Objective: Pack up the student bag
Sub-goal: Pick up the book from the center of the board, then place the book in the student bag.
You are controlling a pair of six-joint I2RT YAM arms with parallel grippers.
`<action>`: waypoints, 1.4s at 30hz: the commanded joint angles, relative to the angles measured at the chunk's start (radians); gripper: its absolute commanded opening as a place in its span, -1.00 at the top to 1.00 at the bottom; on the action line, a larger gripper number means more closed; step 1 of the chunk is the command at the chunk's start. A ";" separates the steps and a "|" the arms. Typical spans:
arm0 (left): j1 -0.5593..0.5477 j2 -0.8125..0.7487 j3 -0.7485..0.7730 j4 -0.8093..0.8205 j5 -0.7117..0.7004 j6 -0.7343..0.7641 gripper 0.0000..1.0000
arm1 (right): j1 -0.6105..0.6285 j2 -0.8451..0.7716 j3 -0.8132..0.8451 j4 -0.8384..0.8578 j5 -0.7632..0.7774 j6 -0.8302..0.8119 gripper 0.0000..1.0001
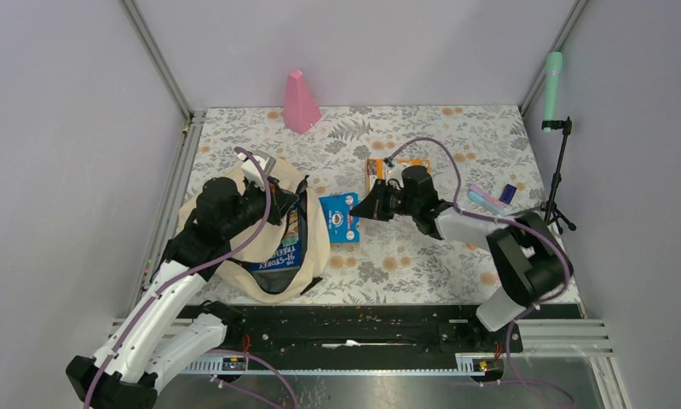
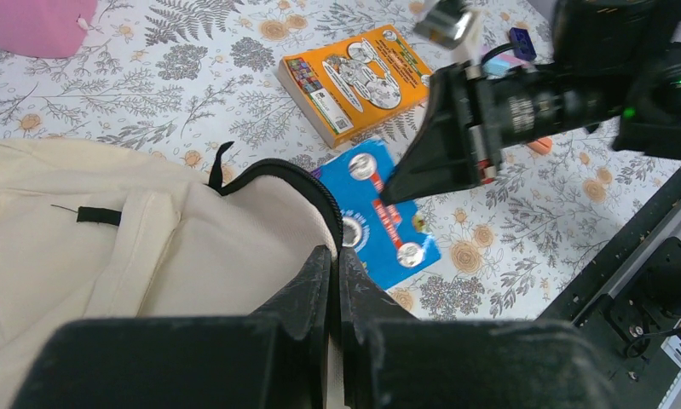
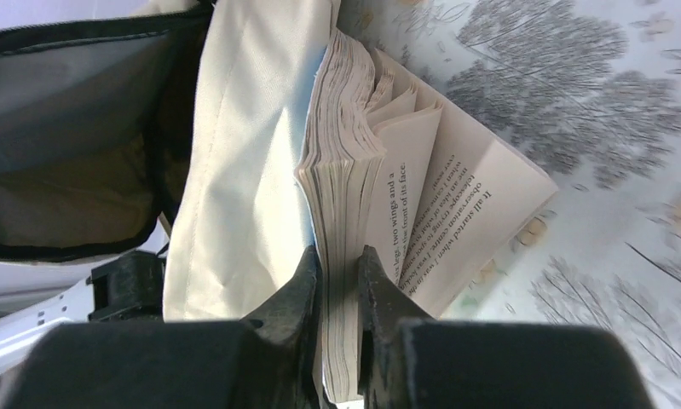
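The student bag [image 1: 315, 256] is a cream fabric backpack lying at the left of the table, its mouth open; a blue book [image 1: 284, 254] shows inside it. My left gripper [image 2: 335, 256] is shut on the bag's black zipper rim [image 2: 315, 183]. Just right of the bag lies a second blue paperback [image 1: 341, 215]. My right gripper [image 3: 341, 264] is shut on a thick block of that paperback's pages [image 3: 345, 153], and the other pages fan out to the right. The bag's cream side [image 3: 251, 153] is right beside the book, with the bag's dark inside [image 3: 72, 170] at the left.
An orange book [image 1: 394, 168] lies flat behind the right gripper. A pink cone [image 1: 301, 102] stands at the back. Small items [image 1: 490, 199] lie at the right, near a black stand holding a green microphone [image 1: 554, 78]. Metal frame posts border the floral table.
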 commanded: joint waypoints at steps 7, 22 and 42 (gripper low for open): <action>-0.002 0.044 0.048 0.133 0.051 -0.010 1.00 | -0.168 -0.468 -0.062 -0.294 0.155 -0.121 1.00; 0.000 0.233 0.237 0.134 0.059 -0.110 1.00 | -0.183 -0.904 0.008 -0.638 0.337 -0.088 1.00; 0.030 0.261 0.226 0.134 0.061 -0.114 1.00 | -0.020 -0.978 -0.094 -0.454 0.289 0.267 1.00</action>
